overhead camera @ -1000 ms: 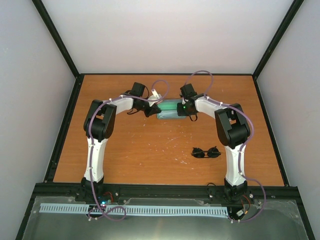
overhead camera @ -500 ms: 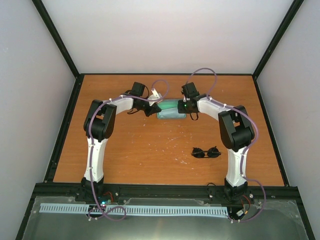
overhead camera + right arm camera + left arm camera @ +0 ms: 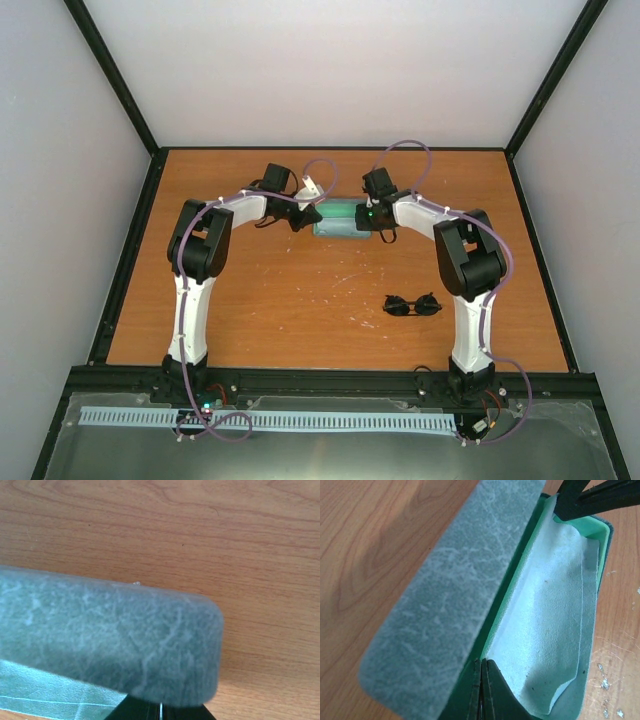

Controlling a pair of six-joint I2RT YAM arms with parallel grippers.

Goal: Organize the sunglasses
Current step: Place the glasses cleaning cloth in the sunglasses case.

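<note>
The sunglasses (image 3: 412, 304) lie alone on the table in front of the right arm, away from both grippers. The grey-blue case (image 3: 340, 218) lies open at the back middle. In the left wrist view its lid (image 3: 450, 605) stands up on the left, and a pale blue cloth (image 3: 555, 615) lies on the green lining. My left gripper (image 3: 485, 672) is shut, its tips at the case's near end by the hinge; it is at the case's left end from above (image 3: 308, 218). My right gripper (image 3: 373, 224) is at the right end; its fingers (image 3: 160, 711) look shut below the lid (image 3: 110, 640).
A black frame (image 3: 330, 378) runs along the table's near edge and up both sides, with pale walls beyond. White scuff marks (image 3: 335, 285) dot the wood in front of the case. The right gripper's black fingers (image 3: 585, 497) reach into the far end of the case.
The right arm's elbow has swung out to the right a little and its wrist is still over the case's right end. The left arm and the sunglasses have not moved.
</note>
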